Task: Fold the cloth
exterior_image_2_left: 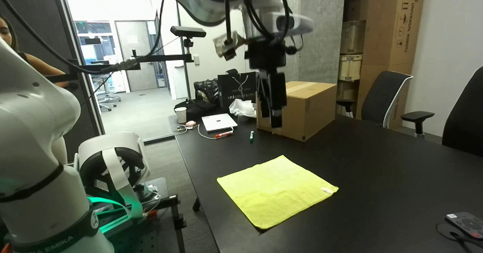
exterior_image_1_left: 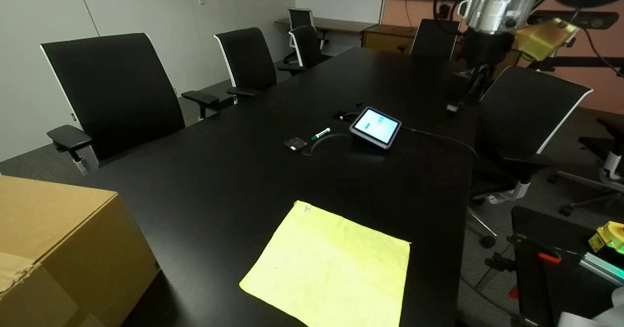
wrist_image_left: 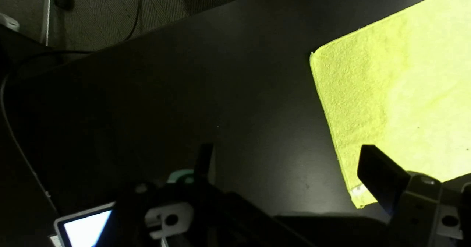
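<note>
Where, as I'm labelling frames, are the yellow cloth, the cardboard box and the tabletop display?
Yellow cloth [exterior_image_2_left: 277,190], in an exterior view: top surface.
Cardboard box [exterior_image_2_left: 312,111], in an exterior view: side wall.
Tabletop display [exterior_image_1_left: 376,127], in an exterior view: lit screen.

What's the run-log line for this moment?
cloth: spread flat on table | gripper: open, empty, raised off cloth | fold: not made

cloth [exterior_image_2_left: 277,192]: plain bright yellow, paler where light hits, whitish tag [exterior_image_2_left: 326,190] at one corner. table [exterior_image_1_left: 219,190]: black. gripper [wrist_image_left: 287,156]: black. arm [exterior_image_2_left: 34,121]: white, black band [exterior_image_2_left: 77,228] with white lettering. cardboard box [exterior_image_2_left: 320,108]: tan-brown. chairs [exterior_image_1_left: 112,83]: black backs, white edging. tablet [exterior_image_1_left: 375,128]: grey frame, pale blue screen. one marker [exterior_image_1_left: 321,133]: green and white. another marker [exterior_image_2_left: 224,134]: orange-red and white. laptop [exterior_image_2_left: 219,122]: silver. cup [exterior_image_2_left: 181,115]: white. shopping bag [exterior_image_2_left: 227,89]: black, white lettering. carpet [wrist_image_left: 106,11]: dark grey, herringbone weave. far wall [exterior_image_1_left: 602,95]: salmon pink.
</note>
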Robot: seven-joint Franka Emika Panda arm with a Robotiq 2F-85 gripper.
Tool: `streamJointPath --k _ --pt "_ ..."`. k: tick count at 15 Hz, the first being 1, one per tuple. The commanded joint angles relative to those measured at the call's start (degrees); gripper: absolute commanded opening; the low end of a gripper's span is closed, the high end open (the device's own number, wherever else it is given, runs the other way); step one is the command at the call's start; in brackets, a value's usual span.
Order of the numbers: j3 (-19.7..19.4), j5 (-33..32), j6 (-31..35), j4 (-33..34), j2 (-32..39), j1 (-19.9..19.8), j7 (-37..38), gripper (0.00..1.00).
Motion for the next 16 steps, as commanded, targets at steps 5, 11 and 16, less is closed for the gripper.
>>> streamJointPath --k 5,11,16 --pt "-2.1 6.4 22.4 -4.3 15.9 2.4 -4.8 1.0" --pt "-0.9 16.4 30.0 -1.9 28.6 3.1 -13.2 1.0" --pt "0.8 20.4 28.0 2.8 37.7 2.8 -14.4 1.0"
